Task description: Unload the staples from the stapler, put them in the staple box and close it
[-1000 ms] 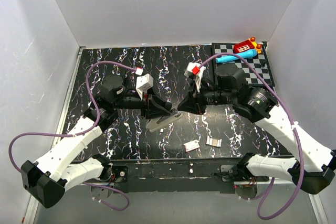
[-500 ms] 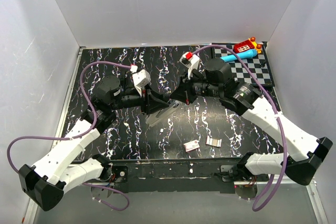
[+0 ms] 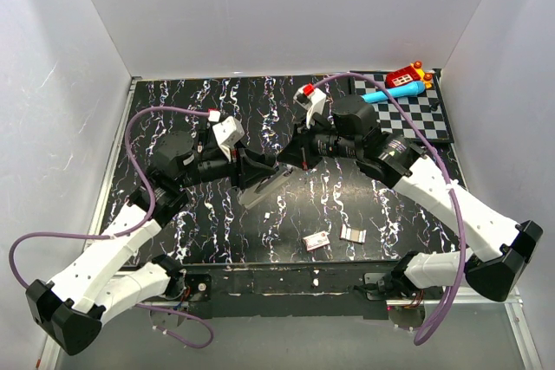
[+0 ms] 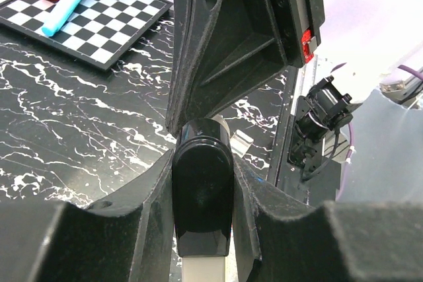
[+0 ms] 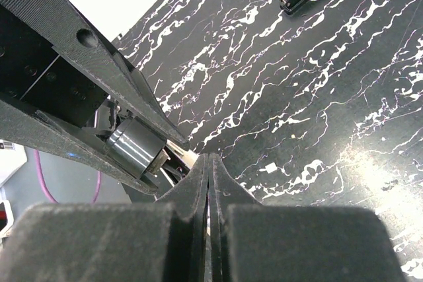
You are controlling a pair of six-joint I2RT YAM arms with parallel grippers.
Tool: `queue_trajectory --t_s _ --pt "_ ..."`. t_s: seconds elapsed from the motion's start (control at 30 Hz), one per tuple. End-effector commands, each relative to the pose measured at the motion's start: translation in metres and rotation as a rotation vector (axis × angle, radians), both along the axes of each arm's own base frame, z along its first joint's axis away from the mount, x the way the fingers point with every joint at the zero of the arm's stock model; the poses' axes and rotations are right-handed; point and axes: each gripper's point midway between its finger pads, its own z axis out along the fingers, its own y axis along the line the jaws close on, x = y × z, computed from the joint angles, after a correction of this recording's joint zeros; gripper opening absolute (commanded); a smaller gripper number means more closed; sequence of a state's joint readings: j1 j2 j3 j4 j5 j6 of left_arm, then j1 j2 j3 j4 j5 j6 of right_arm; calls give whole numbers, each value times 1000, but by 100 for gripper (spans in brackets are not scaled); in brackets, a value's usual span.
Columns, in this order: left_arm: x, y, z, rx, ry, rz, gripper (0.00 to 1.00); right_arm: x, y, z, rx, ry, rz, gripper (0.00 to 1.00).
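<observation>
Right gripper, advanced and now pinched shut, reaches stapler clamped by left gripper; staples apparently not yet removed.

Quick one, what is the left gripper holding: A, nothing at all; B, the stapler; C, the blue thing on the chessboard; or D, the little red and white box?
B: in the left wrist view the left gripper clamps the dark end of the stapler between its fingers.
</observation>
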State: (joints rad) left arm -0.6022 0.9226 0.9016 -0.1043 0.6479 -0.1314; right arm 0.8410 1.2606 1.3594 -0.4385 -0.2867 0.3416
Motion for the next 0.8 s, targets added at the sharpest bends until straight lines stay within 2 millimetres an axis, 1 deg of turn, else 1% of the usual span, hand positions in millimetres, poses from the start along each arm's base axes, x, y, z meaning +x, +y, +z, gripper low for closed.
queue_trajectory --t_s 0.0,0.13,0.33,0.5,0.67,0.77 --pt "11 9 31 -74 -95 98 0 2 6 4 25 7 -3 1" --pt "17 10 32 -77 -88 132 0 3 8 -10 7 23 -5 1" --pt "24 14 32 -79 -79 178 0 3 13 -38 -36 57 -6 1" --pt "27 16 37 -100 -78 203 0 5 14 -63 -85 73 -30 1" --pt "31 15 37 -106 -59 220 0 2 24 -84 -120 89 -21 1" --pt "34 15 38 -108 -48 235 0 -1 31 -92 -128 94 -14 1"
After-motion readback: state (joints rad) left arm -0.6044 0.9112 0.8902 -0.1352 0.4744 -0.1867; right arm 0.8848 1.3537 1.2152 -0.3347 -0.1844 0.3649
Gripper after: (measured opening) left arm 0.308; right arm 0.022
